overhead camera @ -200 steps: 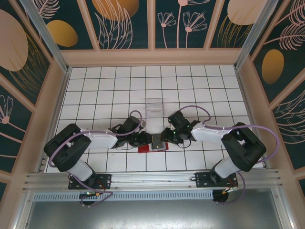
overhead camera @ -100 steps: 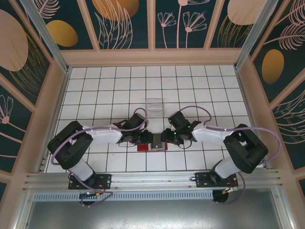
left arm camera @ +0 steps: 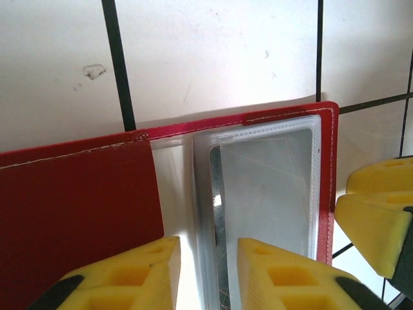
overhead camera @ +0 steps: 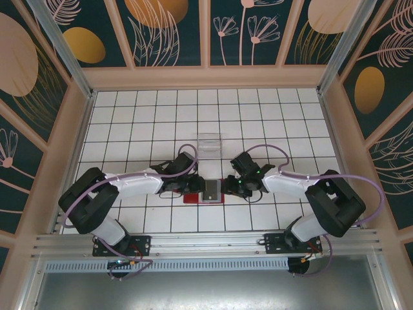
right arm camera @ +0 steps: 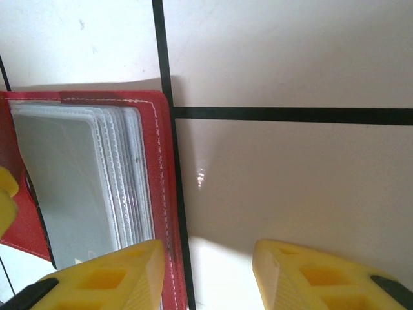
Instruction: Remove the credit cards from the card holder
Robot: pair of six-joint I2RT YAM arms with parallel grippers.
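The red card holder [overhead camera: 193,199] lies open on the white tiles between my two grippers. In the left wrist view its red flap [left arm camera: 77,213] is on the left, and a stack of clear sleeves holds a grey credit card [left arm camera: 271,187] on the right. My left gripper [left arm camera: 208,274] hovers low over it, jaws slightly open astride the sleeves' inner edge, pinching nothing. My right gripper [right arm camera: 210,271] is open at the holder's right edge [right arm camera: 161,168]: one finger over the red border, the other over bare tile. The grey card [right arm camera: 64,181] also shows in the right wrist view.
A clear plastic box [overhead camera: 210,142] stands on the tiles a little behind the holder. Raised walls ring the tiled table [overhead camera: 142,116]. The right gripper's yellow finger [left arm camera: 377,213] sits close beside the holder's right edge in the left wrist view.
My left gripper has turned a little over the holder. My right gripper has edged right and its jaws have widened a little. The grey sleeve page now lies flatter.
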